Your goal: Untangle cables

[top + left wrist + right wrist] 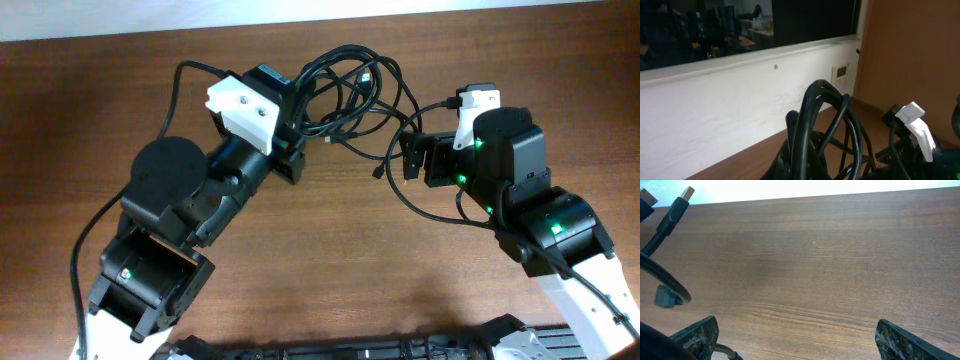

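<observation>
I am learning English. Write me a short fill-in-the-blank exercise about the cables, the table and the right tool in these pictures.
1. The cables are all ____ in colour.
2. The table is made of brown ____.
3. The right tool is ____, with only bare table between its fingers.
Missing words: black; wood; open.

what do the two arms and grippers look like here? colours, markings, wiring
Both arms are mostly black with white shells. Left arm: round black joint, white wrist housing, one green LED. Right arm: several green LEDs, white lower link, white wrist mount. Thin black wires trail from each. Right gripper: dark, rough-textured fingers.
</observation>
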{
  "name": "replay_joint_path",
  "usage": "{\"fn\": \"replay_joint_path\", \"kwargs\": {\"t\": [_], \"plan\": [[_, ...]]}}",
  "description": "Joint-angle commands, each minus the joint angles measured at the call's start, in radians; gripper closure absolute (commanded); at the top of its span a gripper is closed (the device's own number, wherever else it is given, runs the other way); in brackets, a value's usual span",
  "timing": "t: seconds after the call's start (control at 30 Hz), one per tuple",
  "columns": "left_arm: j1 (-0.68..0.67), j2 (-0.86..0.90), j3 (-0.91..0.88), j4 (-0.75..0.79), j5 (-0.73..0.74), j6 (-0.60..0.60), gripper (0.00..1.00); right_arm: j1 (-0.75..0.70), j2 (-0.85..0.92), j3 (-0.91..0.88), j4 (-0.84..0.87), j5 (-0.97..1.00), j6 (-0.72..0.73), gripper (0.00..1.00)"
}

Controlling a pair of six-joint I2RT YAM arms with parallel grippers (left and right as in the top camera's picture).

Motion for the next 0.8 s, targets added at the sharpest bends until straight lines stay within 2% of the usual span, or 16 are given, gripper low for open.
{"fn": "replay_joint_path", "kwargs": {"t": [0.0,0.17,0.53,0.77], "plan": [[0.014,-0.065,0.029,0.06,-0.111,0.023,1.0,-0.01,0.007,-0.012,-0.025,0.008,-0.057,0.01],[0.014,-0.065,0.029,0.058,-0.111,0.023,1.0,-0.01,-0.002,-0.012,0.023,-0.277,-0.253,0.01],[0.014,-0.058,0.029,0.04,-0.055,0.023,1.0,-0.01,-0.066,-0.012,0.18,-0.504,-0.217,0.01],[0.014,-0.025,0.029,0.051,-0.055,0.023,1.0,-0.01,-0.066,-0.012,0.185,-0.517,-0.198,0.01]]}}
